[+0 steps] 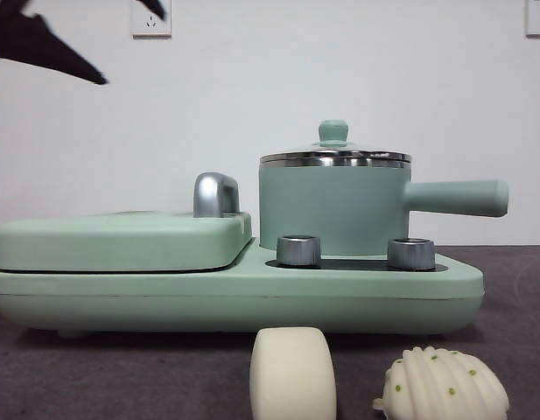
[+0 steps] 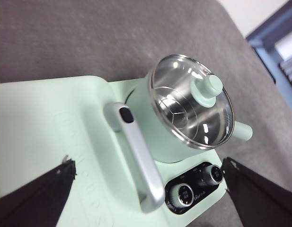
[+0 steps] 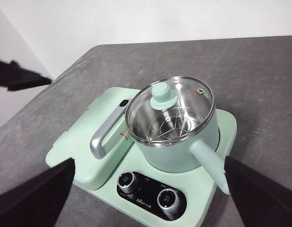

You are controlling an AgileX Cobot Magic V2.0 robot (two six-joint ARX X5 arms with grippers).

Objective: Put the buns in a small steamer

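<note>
Matte black, tapering, wedge-shaped fingers point(image 2: 34, 198) on both grippers, edges slightly frayed.

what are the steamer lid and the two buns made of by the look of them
The steamer lid looks like clear glass in a chrome rim: the steel rack shows through it. The smooth bun looks like matte foam or soft plastic; the ridged bun like moulded plastic with painted green dots.

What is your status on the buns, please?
Both pincers open, empty, above cooker. Buns on table, untouched. Steamer lid on, blocking.
</note>
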